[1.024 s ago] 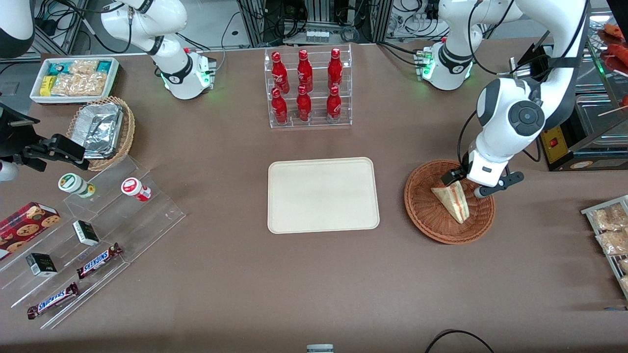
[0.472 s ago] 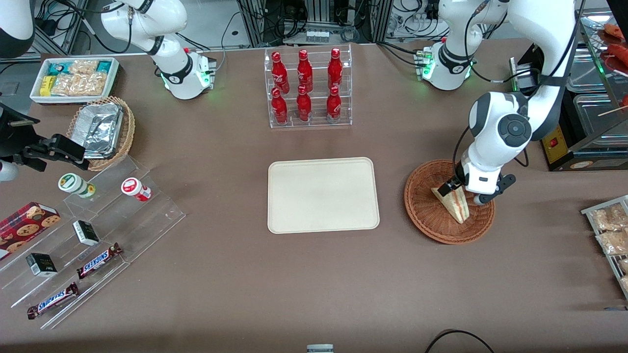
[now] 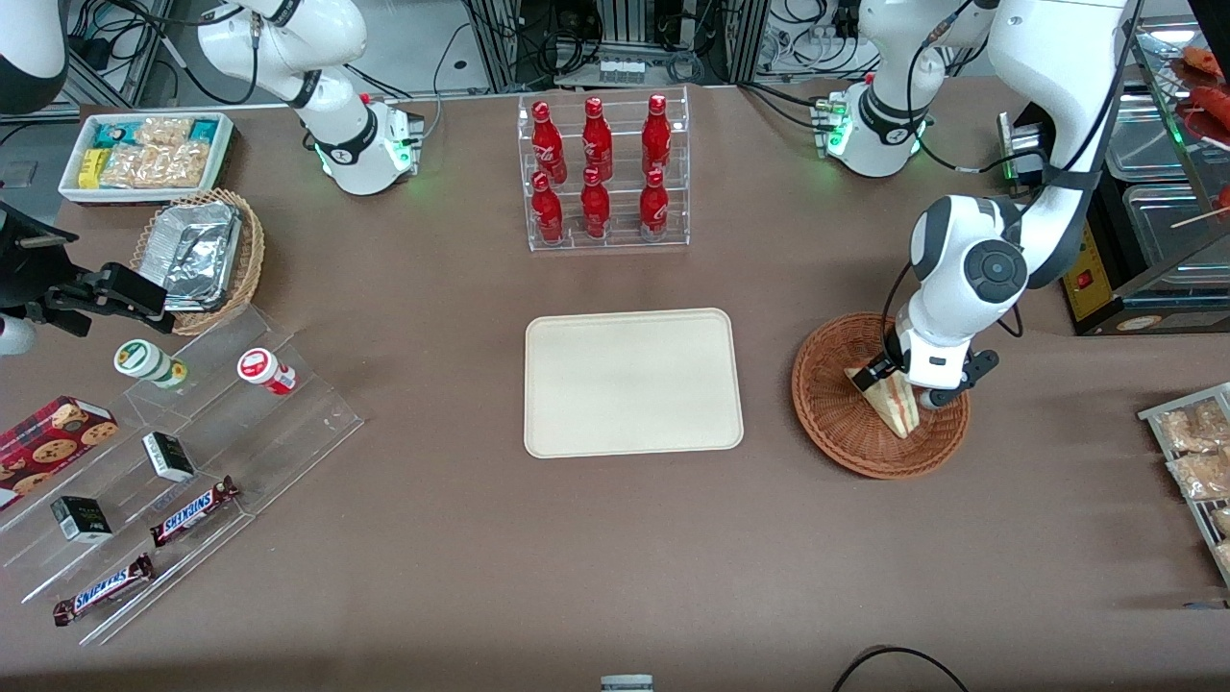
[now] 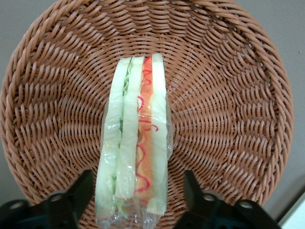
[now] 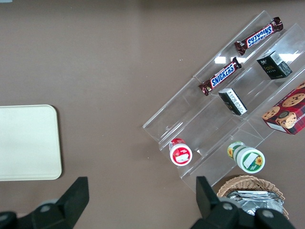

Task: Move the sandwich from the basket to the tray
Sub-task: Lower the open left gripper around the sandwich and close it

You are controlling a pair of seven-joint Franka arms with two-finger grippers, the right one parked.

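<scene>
The sandwich, a wrapped wedge of pale bread with green and red-orange filling, lies in the reddish-brown wicker basket toward the working arm's end of the table. My gripper is above the basket and open, over the sandwich's wide end. In the left wrist view the sandwich sits between the two black fingers with a small gap on each side, on the basket weave. The cream tray lies flat beside the basket at the table's middle, also seen in the right wrist view as the tray.
A clear rack of red bottles stands farther from the front camera than the tray. A black box with a red switch sits close to the basket. A rack of snack packets lies at the working arm's table edge. A stepped acrylic display is at the parked arm's end.
My gripper has come down toward the basket, still above the sandwich's wide end. The sandwich has not moved.
</scene>
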